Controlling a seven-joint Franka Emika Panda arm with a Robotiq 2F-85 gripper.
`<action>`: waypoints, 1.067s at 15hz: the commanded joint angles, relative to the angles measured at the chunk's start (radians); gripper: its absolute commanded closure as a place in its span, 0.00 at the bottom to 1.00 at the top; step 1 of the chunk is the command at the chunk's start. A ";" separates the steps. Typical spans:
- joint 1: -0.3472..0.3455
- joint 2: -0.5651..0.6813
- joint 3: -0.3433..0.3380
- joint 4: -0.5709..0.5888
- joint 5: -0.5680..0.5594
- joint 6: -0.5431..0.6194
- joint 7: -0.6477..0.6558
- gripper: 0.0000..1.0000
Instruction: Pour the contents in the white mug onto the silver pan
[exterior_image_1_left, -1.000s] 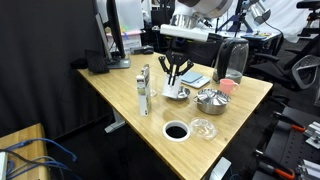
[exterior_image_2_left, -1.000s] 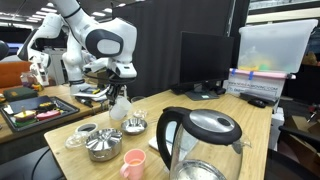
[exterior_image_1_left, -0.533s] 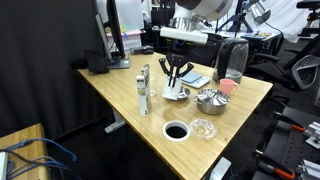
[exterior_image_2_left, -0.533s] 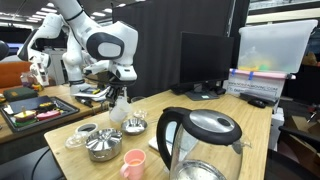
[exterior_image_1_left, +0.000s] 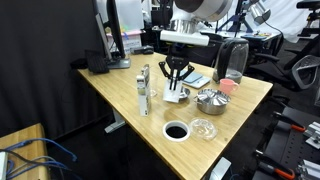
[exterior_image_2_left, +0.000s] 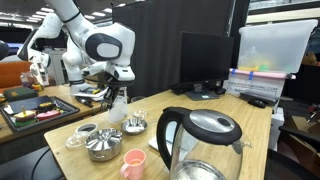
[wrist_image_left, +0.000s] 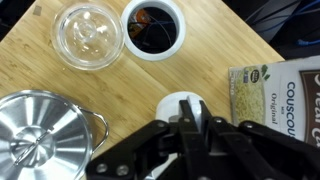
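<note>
The white mug (exterior_image_1_left: 176, 95) is held above the wooden table near its middle; it also shows in both exterior views (exterior_image_2_left: 113, 115) and from above in the wrist view (wrist_image_left: 172, 104). My gripper (exterior_image_1_left: 176, 84) (exterior_image_2_left: 116, 99) points steeply down onto it. In the wrist view the gripper's fingers (wrist_image_left: 188, 118) are shut on the mug's rim wall. The silver pan (exterior_image_2_left: 135, 124) is a small shiny dish right beside the mug. It is visible in both exterior views and out of the wrist view.
A larger silver pot (exterior_image_1_left: 210, 100) (wrist_image_left: 40, 135), a clear glass dish (exterior_image_1_left: 203, 128) (wrist_image_left: 90, 35) and a white-rimmed dark hole (exterior_image_1_left: 176, 131) (wrist_image_left: 154, 27) lie near the front edge. A couscous box (wrist_image_left: 275, 100), a pink cup (exterior_image_1_left: 226, 86) and a kettle (exterior_image_2_left: 200, 140) stand close by.
My gripper has come down a little with the mug. The other dishes stay where they were.
</note>
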 joint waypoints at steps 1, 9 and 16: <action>-0.018 0.016 0.011 0.038 0.063 -0.071 -0.046 0.98; -0.047 0.050 -0.002 0.063 0.264 -0.162 -0.182 0.98; -0.038 0.069 -0.036 0.057 0.243 -0.122 -0.151 0.91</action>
